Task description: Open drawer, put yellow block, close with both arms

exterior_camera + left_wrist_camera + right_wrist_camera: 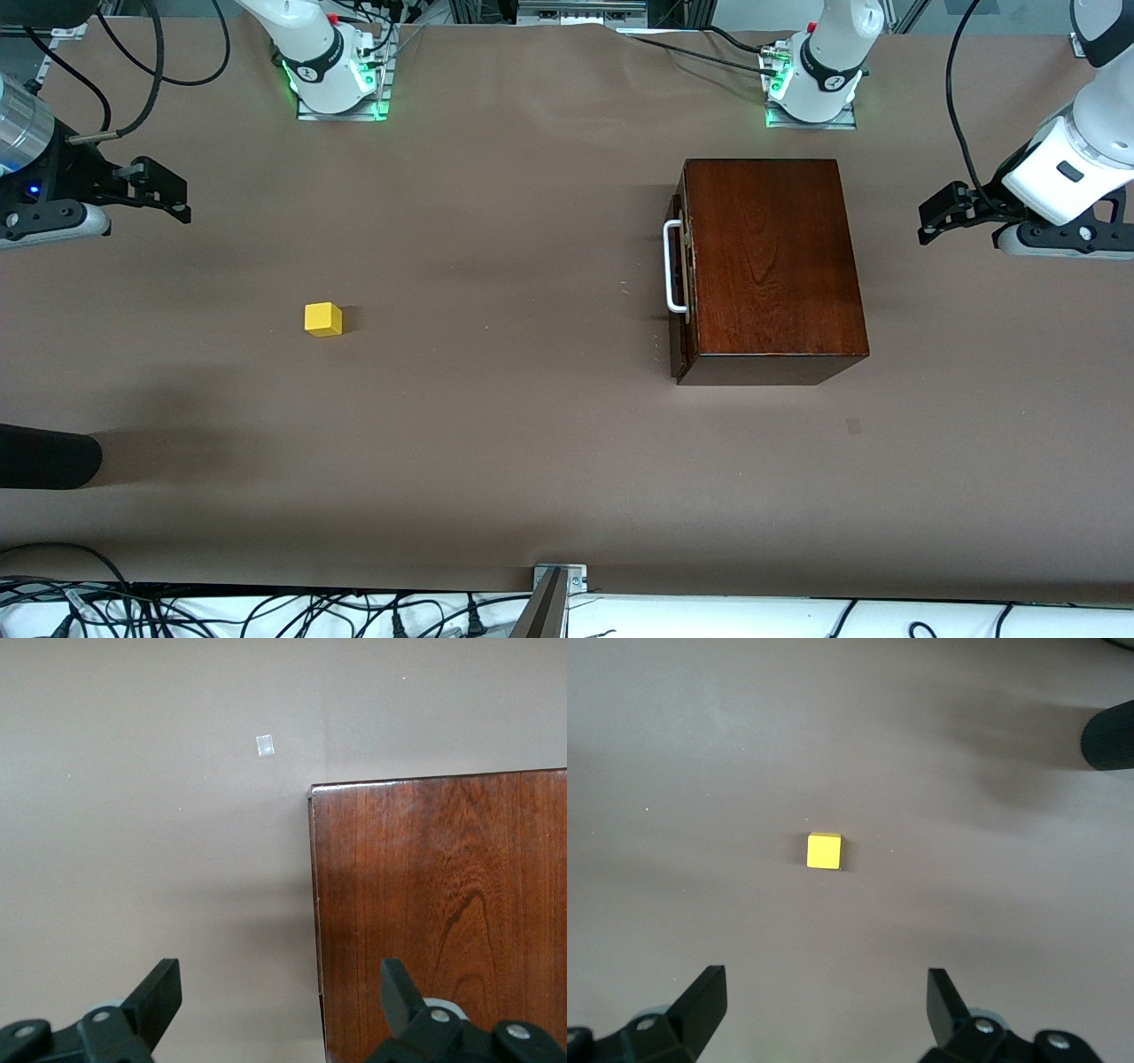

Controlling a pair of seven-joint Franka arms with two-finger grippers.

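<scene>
Nowhere readable writing. Left gripper (276,992) jaws apart over drawer (680,266) box; right gripper (824,1001) jaws apart over yellow block (322,319).

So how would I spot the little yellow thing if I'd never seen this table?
Start at the big dark wooden box with the white handle, toward the left arm's end of the brown table. Look along the table toward the right arm's end, slightly nearer the front camera. There the yellow block sits alone on bare tabletop, a small bright cube, the only vividly coloured thing there.
</scene>
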